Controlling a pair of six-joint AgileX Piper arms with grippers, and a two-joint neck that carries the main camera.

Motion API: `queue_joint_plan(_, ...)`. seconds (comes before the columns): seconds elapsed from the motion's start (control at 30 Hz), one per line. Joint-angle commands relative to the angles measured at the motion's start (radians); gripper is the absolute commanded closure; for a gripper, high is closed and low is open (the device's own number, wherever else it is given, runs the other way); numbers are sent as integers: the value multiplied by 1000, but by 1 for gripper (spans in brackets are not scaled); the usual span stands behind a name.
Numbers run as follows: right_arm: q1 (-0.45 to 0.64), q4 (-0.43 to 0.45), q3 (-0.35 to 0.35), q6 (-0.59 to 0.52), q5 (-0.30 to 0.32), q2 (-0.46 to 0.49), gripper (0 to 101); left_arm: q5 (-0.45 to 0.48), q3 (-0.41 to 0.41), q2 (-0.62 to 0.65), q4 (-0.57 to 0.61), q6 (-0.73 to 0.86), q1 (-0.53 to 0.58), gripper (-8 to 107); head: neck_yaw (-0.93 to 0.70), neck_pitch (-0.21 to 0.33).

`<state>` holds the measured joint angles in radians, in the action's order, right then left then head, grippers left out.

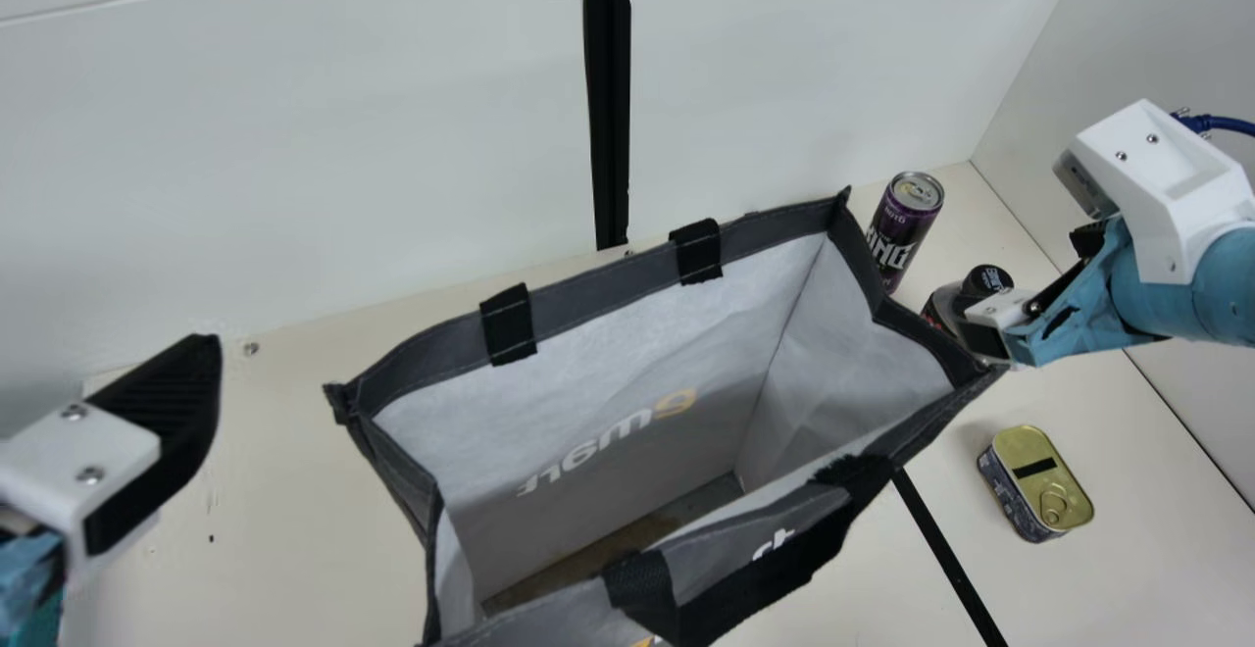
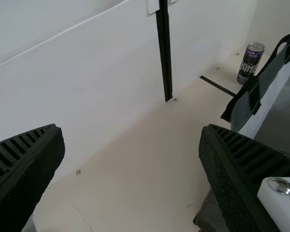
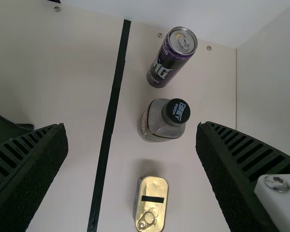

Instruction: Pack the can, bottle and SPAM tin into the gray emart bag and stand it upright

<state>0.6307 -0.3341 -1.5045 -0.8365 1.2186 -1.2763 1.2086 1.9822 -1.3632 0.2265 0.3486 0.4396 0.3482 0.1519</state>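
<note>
- Left claw (image 2: 131,129): released, left of bag.
- Bag (image 1: 600,286): upright on worktop (image 1: 294,490), mouth open; all three items outside.
- Can (image 3: 169,63): upright, beyond bottle.
- Bottle (image 3: 152,123): upright, between can and tin, ahead of right claw, in line with its gap; right arm nearer.
- Tin (image 3: 152,188): flat, lid up.
- Right claw (image 3: 131,126): released; bottle grasp judged next.
</note>
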Motion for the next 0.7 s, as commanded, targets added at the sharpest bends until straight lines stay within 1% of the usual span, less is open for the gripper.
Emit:
queue_joint_plan(0.0, 0, 0, 0, 0, 0, 0, 6, 3, 15, -9, -4, -6, 21, 9, 1, 23)
queue_joint_plan(0.13, 0, 0, 0, 0, 0, 0, 6, 11, 44, -32, -15, -17, 66, 9, 1, 23)
queue_joint_plan(0.67, 0, 0, 0, 0, 0, 0, 6, 11, 114, -107, -63, -56, 246, 9, 1, 23)
